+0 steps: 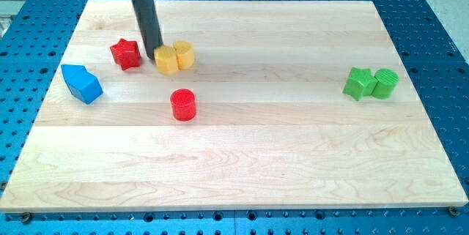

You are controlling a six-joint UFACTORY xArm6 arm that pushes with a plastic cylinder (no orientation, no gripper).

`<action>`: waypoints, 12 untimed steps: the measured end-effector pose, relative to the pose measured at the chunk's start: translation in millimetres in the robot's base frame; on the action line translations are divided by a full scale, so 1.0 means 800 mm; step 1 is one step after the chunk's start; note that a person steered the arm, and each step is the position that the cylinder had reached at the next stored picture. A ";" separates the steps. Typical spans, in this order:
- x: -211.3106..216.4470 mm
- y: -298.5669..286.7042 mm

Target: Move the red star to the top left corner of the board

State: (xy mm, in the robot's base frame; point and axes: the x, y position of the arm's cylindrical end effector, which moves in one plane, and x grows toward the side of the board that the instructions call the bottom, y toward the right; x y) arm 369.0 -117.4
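The red star point(126, 53) lies on the wooden board point(242, 154) in its upper left part. My tip point(155, 55) stands just to the star's right, between it and a yellow block point(166, 60), close to or touching the yellow block's left side. A small gap shows between my tip and the star. The dark rod comes down from the view's top.
A second yellow block point(183, 54) sits against the first on its right. A red cylinder point(183, 105) stands below them. A blue block point(81, 83) lies near the left edge. A green star-like block point(358, 83) and a green cylinder point(385, 83) sit together at the right.
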 end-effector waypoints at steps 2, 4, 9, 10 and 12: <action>-0.022 -0.049; -0.065 -0.058; -0.014 -0.131; -0.058 -0.140; -0.023 -0.184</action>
State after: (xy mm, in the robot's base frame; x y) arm 350.3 -264.5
